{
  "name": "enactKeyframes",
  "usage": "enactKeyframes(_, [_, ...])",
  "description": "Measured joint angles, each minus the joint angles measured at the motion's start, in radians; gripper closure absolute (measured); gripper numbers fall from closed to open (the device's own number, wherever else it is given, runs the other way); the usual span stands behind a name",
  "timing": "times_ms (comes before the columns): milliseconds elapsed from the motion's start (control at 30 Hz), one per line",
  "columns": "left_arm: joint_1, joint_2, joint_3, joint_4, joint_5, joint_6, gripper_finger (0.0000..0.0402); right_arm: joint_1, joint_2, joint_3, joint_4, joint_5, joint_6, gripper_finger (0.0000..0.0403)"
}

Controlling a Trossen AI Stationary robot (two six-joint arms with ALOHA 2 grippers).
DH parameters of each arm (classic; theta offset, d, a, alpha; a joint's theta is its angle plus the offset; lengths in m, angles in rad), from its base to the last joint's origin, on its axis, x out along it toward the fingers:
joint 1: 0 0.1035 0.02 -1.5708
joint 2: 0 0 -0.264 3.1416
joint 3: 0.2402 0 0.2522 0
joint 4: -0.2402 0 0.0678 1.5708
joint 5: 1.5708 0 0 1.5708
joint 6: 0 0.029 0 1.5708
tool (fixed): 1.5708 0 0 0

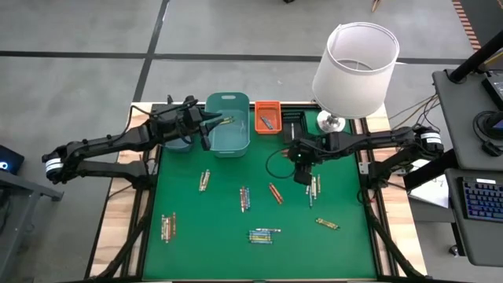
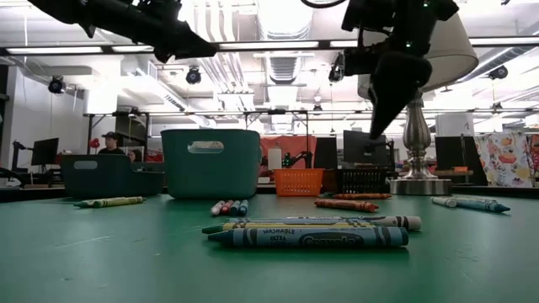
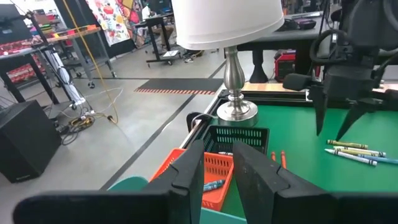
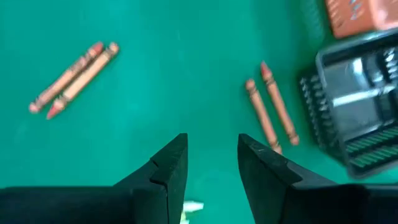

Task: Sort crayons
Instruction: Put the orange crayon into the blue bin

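Crayons (image 1: 245, 197) lie scattered in small bunches over the green mat (image 1: 346, 251); a few already sit in the orange bin (image 1: 267, 116). Right gripper (image 1: 302, 178) hangs above the mat beside the bunch near the lamp (image 1: 355, 63), fingers parted, holding nothing. Left gripper (image 1: 206, 134) hovers over the teal bin (image 1: 229, 124), fingers narrowly apart, apparently empty. Risk: the bunched sticks touch, so a close could catch two colours or roll them away.

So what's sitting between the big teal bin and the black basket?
The small orange bin sits between the big teal bin and the black basket, with two crayons inside it. The high view shows this best.
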Motion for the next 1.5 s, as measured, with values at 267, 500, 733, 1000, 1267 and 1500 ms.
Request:
enactKeyframes(267, [0.0,0.0,0.0,0.0,0.0,0.0,0.0333,-0.042,0.082,0.0,0.124,0.043,-0.128,0.028])
enactKeyframes(500, [0.0,0.0,0.0,0.0,0.0,0.003,0.0333,-0.083,0.202,0.0,0.148,0.047,-0.204,0.028])
enactKeyframes(733, [0.0,0.0,0.0,0.0,0.0,0.009,0.0333,-0.117,0.276,0.0,0.142,0.049,-0.229,0.028])
enactKeyframes(1000, [0.0,0.0,0.0,0.0,0.0,0.027,0.0333,-0.145,0.321,0.0,0.121,0.101,-0.254,0.028])
enactKeyframes(1267, [0.0,0.016,0.001,0.004,0.0,0.027,0.0333,-0.157,0.362,0.003,0.126,0.098,-0.267,0.028])
enactKeyframes(1500, [0.0,0.05,0.001,0.018,0.0,0.028,0.0333,-0.158,0.365,0.002,0.128,0.07,-0.291,0.0301])
